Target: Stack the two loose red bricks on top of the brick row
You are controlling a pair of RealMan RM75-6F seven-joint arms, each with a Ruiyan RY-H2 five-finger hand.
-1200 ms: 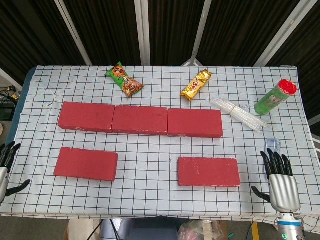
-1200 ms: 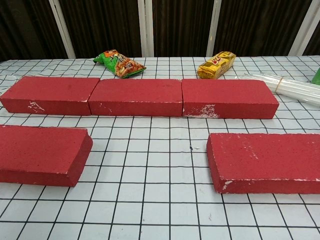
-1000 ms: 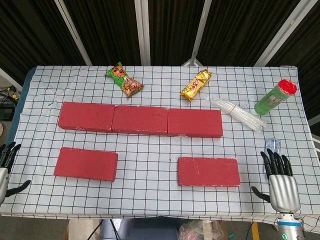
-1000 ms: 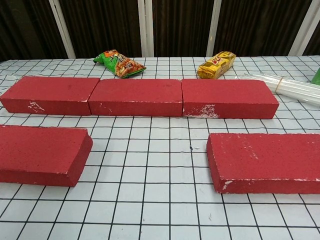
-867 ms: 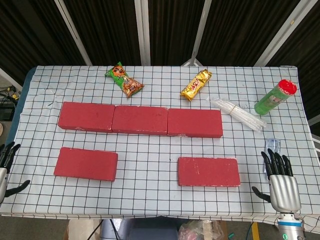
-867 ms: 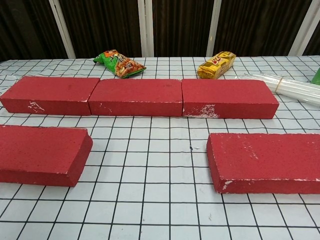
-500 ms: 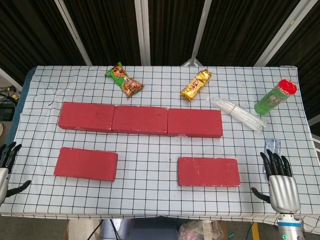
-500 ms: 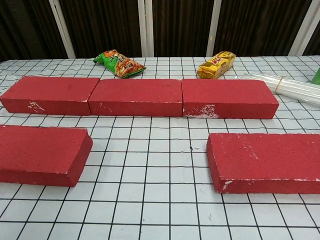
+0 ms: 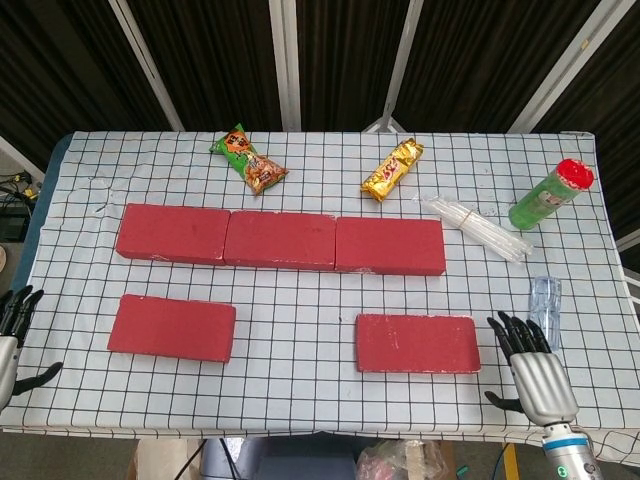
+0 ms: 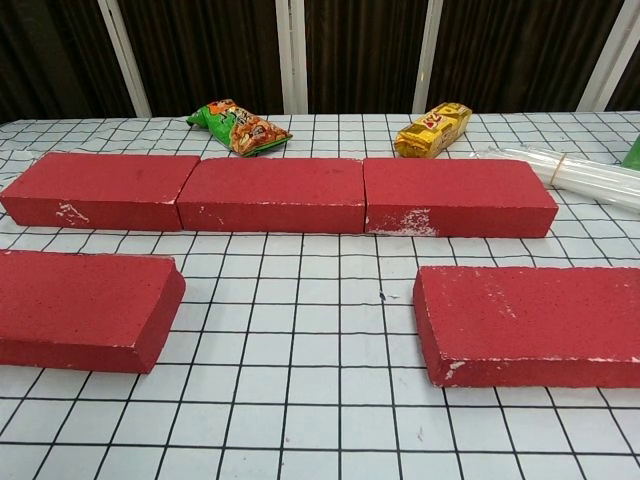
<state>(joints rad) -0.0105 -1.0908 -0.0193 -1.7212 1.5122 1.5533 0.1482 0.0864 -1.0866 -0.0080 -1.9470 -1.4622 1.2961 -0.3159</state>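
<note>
1. Dark slatted panels back a table spread with a white cloth ruled in black squares.
2. On it the brick row of three red bricks set end to end runs from 9 o'clock to 3 o'clock across the middle; nothing is stacked on it yet.
3. One loose brick lies flat toward 8 o'clock of the row, the other loose brick toward 5 o'clock, both apart from the row.
4. Beyond the row, at about 12 o'clock, lie a green snack bag and a yellow snack bar; toward 2 o'clock are a bundle of clear straws and a green bottle.
5. The right hand hovers just beside the right loose brick, at its 3 o'clock, fingers spread and holding nothing, touching nothing.
6. The left hand sits off the table's 8 o'clock edge, fingers apart and empty; the chest view shows neither hand.
7. The step in hand looks like the first reach. To do it well, I judge the right hand should span the brick's short width, grip near its middle so it stays level, and lift clear before moving toward 12 o'clock.
</note>
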